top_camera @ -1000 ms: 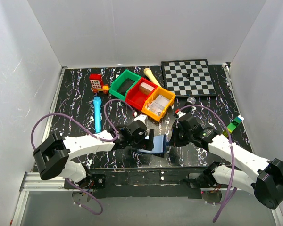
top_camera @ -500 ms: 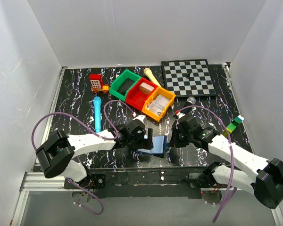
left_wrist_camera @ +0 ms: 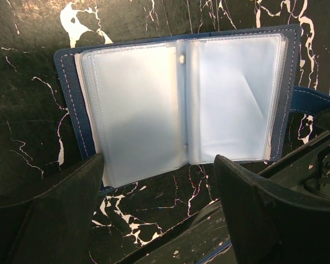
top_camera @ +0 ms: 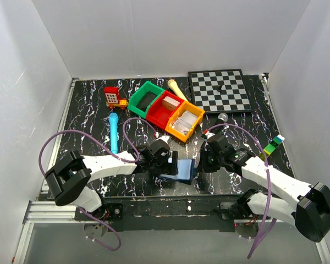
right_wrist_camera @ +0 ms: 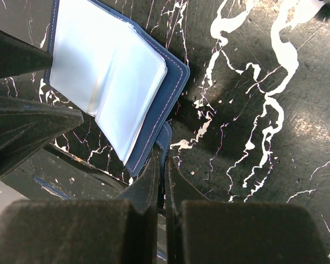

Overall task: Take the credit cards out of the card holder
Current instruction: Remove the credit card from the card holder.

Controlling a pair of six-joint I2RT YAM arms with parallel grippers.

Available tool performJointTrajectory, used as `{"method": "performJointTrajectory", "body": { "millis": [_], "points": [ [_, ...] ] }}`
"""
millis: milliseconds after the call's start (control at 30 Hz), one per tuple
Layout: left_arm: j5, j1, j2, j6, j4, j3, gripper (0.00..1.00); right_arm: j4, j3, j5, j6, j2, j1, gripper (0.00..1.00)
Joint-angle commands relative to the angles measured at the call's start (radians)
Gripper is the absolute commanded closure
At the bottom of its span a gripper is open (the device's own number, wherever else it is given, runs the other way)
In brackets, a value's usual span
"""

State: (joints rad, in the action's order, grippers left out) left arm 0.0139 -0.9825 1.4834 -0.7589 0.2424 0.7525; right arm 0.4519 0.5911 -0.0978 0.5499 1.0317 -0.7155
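Wide-spread left fingers (left_wrist_camera: 49, 220) above the open card holder (left_wrist_camera: 137, 110), gripping nothing, right fingers (right_wrist_camera: 146, 187) pressed together on its blue strap (right_wrist_camera: 164, 135), holder lying flat near the front edge of the black marbled surface (top_camera: 88, 115), plain white walls (top_camera: 154, 38) around.

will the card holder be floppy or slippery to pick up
Probably floppy: the card holder lies open, hinged along its middle, so lifting one edge would likely fold it. Its clear sleeves look glossy, so likely slippery for the open left gripper. It looks thin and light; a push may slide it, though the right gripper seems to pinch its strap.
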Motion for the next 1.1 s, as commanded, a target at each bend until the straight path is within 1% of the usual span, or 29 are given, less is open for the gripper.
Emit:
{"method": "performJointTrajectory", "body": {
  "millis": [0, 133, 200, 367, 567, 700, 867, 1067],
  "points": [
    [-0.043, 0.007, 0.003, 0.023, -0.028, 0.024, 0.20, -0.033, 0.006, -0.016, -0.005, 0.002, 0.002, 0.99],
    [-0.126, 0.005, 0.047, 0.052, -0.052, 0.045, 0.24, -0.039, -0.001, -0.020, -0.004, 0.005, 0.002, 0.99],
    [-0.134, 0.001, 0.046, 0.056, -0.066, 0.045, 0.26, -0.041, -0.001, -0.020, -0.004, 0.005, 0.002, 0.99],
    [-0.147, 0.001, -0.008, 0.061, -0.120, 0.018, 0.26, -0.044, -0.005, -0.020, -0.002, 0.002, 0.002, 0.99],
    [-0.213, -0.010, 0.005, 0.098, -0.161, 0.039, 0.26, -0.048, -0.005, -0.022, -0.004, 0.007, 0.002, 0.99],
    [-0.215, -0.036, 0.011, 0.122, -0.161, 0.070, 0.25, -0.047, -0.008, -0.022, -0.004, 0.002, 0.002, 0.99],
    [-0.221, -0.038, 0.015, 0.128, -0.160, 0.082, 0.25, -0.042, -0.008, -0.019, -0.002, 0.001, 0.002, 0.99],
    [-0.169, -0.038, -0.006, 0.104, -0.118, 0.070, 0.25, -0.036, -0.010, -0.011, -0.002, -0.004, 0.002, 0.99]
  ]
}}
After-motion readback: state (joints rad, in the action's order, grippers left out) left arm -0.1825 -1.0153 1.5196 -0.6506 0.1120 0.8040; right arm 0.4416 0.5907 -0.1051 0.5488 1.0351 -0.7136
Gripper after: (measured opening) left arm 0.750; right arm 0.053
